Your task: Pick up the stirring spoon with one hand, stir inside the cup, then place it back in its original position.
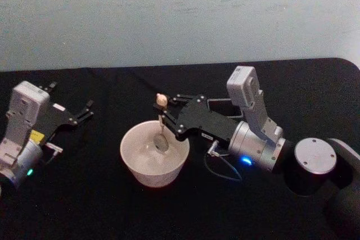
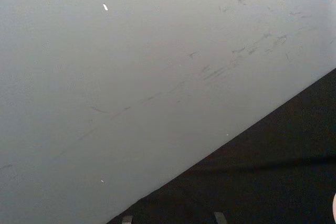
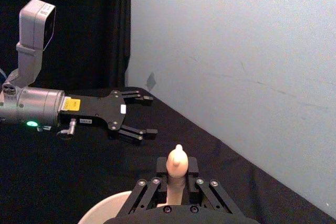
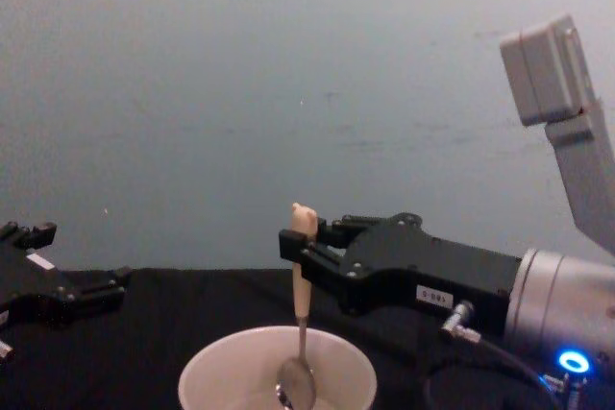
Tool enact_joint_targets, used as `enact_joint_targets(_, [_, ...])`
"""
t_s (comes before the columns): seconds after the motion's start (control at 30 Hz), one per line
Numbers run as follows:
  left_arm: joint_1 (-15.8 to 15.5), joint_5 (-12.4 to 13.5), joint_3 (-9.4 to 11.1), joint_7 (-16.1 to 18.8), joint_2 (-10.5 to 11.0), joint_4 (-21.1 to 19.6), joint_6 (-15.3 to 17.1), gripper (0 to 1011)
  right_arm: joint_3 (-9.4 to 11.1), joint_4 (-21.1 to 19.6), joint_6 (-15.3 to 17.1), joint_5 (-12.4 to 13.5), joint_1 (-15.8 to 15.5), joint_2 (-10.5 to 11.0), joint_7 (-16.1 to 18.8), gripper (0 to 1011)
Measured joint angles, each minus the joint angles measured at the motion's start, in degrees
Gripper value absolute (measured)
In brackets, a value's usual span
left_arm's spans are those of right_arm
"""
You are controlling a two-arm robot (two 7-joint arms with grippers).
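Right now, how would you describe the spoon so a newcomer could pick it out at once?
On the black table, find the white cup at the centre. The right hand holds the spoon upright over it; the left hand lies idle far left. Nothing else is so thin: a shiny metal bowl down in the cup, a beige handle topped by a tiny head.

One spoon (image 4: 297,386), one cup (image 1: 154,177), one holder (image 1: 217,105) right of centre, two grippers: left gripper (image 3: 150,115), right gripper (image 1: 163,114).

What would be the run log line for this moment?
phase: stirring | right gripper: shut on stirring spoon, bowl in cup | left gripper: open, idle
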Motion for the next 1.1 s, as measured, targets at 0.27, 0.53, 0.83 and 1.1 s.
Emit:
enact_joint_targets(0.27, [0.0, 0.0, 0.0, 0.0, 0.0, 0.0, 0.0, 1001, 0.1, 0.3, 0.2, -0.3, -0.4, -0.7, 0.5, 211])
enact_joint_targets(0.53, [0.0, 0.0, 0.0, 0.0, 0.0, 0.0, 0.0, 1001, 0.0, 0.2, 0.7, -0.4, -0.6, -1.1, 0.8, 211])
enact_joint_targets(0.83, [0.0, 0.0, 0.0, 0.0, 0.0, 0.0, 0.0, 1001, 0.4, 0.5, 0.9, -0.7, -0.5, -1.4, 0.3, 211])
enact_joint_targets(1.1, [0.0, 0.0, 0.0, 0.0, 0.0, 0.0, 0.0, 1001, 1.8, -1.9, 1.8, 0.1, -1.9, 0.6, 0.3, 211])
